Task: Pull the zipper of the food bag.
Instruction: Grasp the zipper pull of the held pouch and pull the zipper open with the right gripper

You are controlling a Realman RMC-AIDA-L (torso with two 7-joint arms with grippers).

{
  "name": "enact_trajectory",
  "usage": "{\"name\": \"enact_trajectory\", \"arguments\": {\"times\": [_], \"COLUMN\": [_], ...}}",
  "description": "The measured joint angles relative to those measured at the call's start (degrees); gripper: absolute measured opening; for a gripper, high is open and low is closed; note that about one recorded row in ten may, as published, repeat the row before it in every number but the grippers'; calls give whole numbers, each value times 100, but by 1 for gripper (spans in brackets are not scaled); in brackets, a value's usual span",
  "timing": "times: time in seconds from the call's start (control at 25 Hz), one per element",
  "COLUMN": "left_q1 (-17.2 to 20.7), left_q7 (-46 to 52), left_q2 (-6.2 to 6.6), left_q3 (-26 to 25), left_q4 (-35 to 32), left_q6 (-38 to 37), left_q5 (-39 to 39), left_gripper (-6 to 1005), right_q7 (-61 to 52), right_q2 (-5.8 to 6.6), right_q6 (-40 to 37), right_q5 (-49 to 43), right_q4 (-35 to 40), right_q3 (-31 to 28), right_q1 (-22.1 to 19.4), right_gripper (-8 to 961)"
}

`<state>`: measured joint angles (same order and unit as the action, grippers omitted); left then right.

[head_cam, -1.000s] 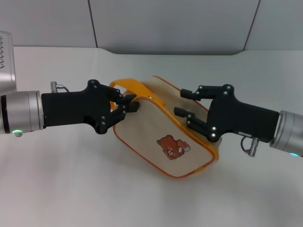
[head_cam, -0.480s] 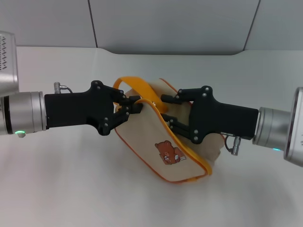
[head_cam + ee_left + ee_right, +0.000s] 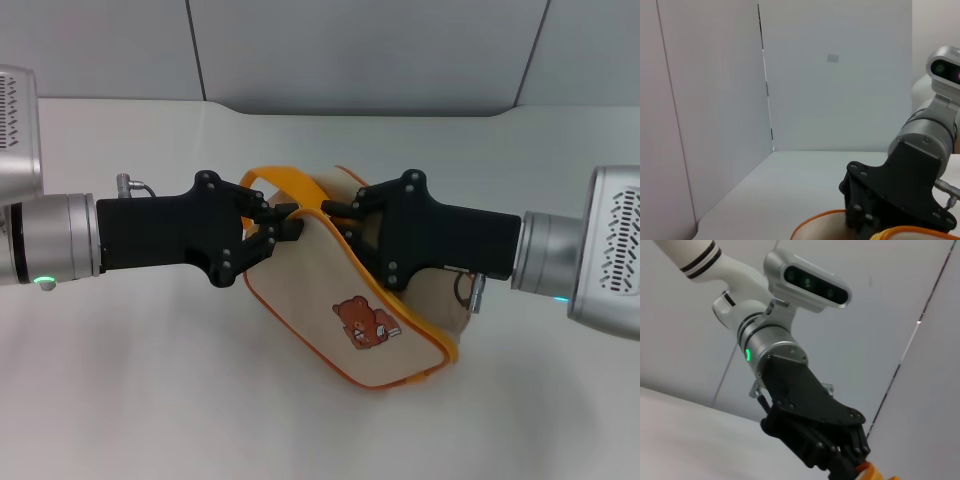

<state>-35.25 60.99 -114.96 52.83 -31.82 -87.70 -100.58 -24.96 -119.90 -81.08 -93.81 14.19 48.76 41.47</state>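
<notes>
Between both arms, beige food bag (image 3: 330,300).

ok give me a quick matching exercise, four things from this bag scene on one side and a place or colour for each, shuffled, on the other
Things
1. left gripper
2. right gripper
3. bear picture
4. strap loop

Places or colours
A. brown, on the side of the bag that faces the camera
B. orange, arching over the bag's top at its left end
C. comes in from the robot's right, fingers at the bag's top
D. comes in from the robot's left, shut on the bag's top left corner

Pairs: 1-D, 2-C, 3-A, 4-B
</notes>
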Motion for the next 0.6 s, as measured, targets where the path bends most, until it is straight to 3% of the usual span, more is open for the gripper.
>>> {"name": "enact_trajectory", "arguments": {"times": [0.24,0.48,0.6], "left_q1": [6,21,29], "left_q7": [-8,19,56], "left_q2": [0,-2,5], "left_q3": [0,-123,-429], "left_q4": [-7,-19,39], "left_q6": [7,44,135], "left_q5": [-7,9,6], "left_gripper": [95,107,117], "right_q7": [0,-36,-448], "right_q2": [2,46,89], "right_q6": [5,-149,-577], "right_q5": [-7,-5,-249], "right_q4": [45,120,692], "right_q3": [258,268,268], "right_q1": [18,-215,-820], "right_gripper": [45,-2,-2]}}
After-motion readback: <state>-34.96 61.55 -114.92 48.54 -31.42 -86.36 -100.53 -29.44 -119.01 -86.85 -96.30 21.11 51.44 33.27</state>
